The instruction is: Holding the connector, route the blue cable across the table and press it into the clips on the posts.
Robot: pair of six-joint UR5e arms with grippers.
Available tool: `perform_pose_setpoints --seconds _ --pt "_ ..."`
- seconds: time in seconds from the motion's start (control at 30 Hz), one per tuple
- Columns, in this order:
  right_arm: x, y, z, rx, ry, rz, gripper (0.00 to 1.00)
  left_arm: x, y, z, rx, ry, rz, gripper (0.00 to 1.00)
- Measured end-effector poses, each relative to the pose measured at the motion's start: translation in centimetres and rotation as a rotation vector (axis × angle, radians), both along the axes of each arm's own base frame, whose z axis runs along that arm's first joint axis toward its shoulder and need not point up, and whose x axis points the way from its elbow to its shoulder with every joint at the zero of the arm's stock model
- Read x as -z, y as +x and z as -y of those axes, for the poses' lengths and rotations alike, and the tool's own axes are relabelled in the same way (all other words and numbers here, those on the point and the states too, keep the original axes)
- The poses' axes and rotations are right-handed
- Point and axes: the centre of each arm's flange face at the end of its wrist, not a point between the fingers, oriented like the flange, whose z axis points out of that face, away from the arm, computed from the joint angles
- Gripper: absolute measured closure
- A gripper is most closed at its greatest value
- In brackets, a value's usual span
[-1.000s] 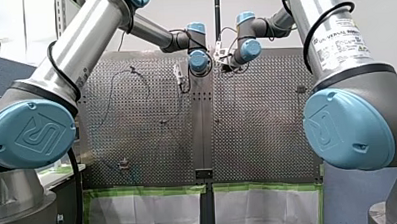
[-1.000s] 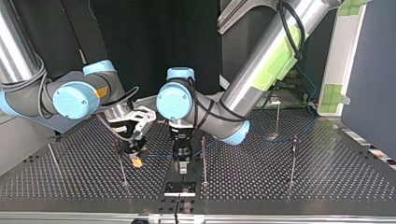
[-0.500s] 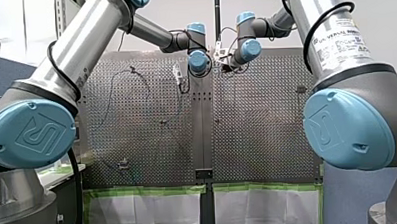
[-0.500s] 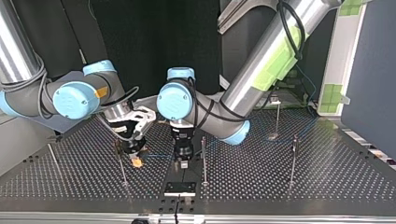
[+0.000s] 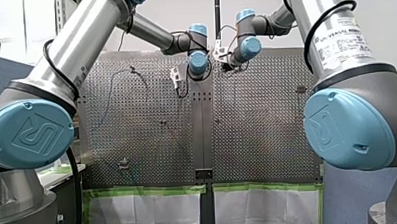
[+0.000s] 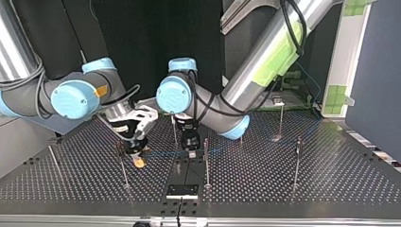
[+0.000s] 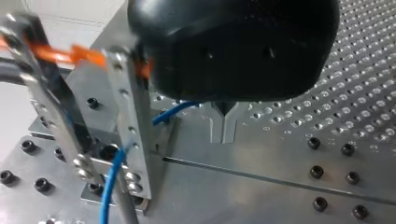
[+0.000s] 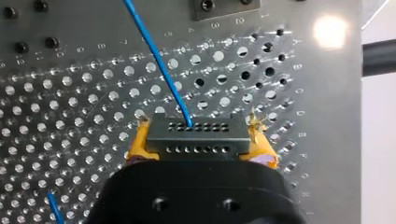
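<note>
Both arms are done in silver tube with light-blue joint caps [image 5: 29,134], a logo stamped into each. Black cable [image 5: 51,57] is looped along the left arm [image 5: 79,43] and the right arm [image 5: 328,27]. A white printed label [image 5: 341,44] is stuck on the right, green tape [image 6: 279,52] wrapped round the left. The right gripper [image 8: 198,137] is fitted with yellow pads [image 8: 138,144], black-bodied like the left gripper [image 7: 224,112].

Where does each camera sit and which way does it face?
Front view: behind the shoulders, facing over the perforated table; my left arm, my right arm at its sides.
Top view: across the table, facing the arms, sides crossed.
Left wrist view: on the wrist, along my left gripper toward the blue cable.
Right wrist view: on the wrist, along my right gripper, shut on the connector.
Both wrist views share the blue cable.
</note>
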Motion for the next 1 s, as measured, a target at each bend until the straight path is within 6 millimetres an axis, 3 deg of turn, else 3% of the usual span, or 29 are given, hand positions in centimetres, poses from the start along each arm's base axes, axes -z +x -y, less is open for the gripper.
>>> perform_pose_setpoints --seconds 0.2,0.57,0.83,1.0 --pt "-0.7 -0.9 -1.6 0.001 0.002 -0.001 1.00 -1.3 -1.5 -0.3 0.026 -0.023 0.039 1.00" --pt "0.5 -2.0 -4.4 -0.005 0.039 -0.021 1.00 -3.9 -5.4 -1.2 0.048 -0.066 0.112 1.00" --pt "-0.5 -2.8 -5.4 -0.002 0.033 -0.009 1.00 -1.7 -7.4 -0.4 0.079 -0.061 0.109 1.00" --pt "0.1 -2.8 -5.9 -0.005 0.045 -0.017 1.00 0.4 -8.4 0.0 0.095 -0.063 0.108 1.00"
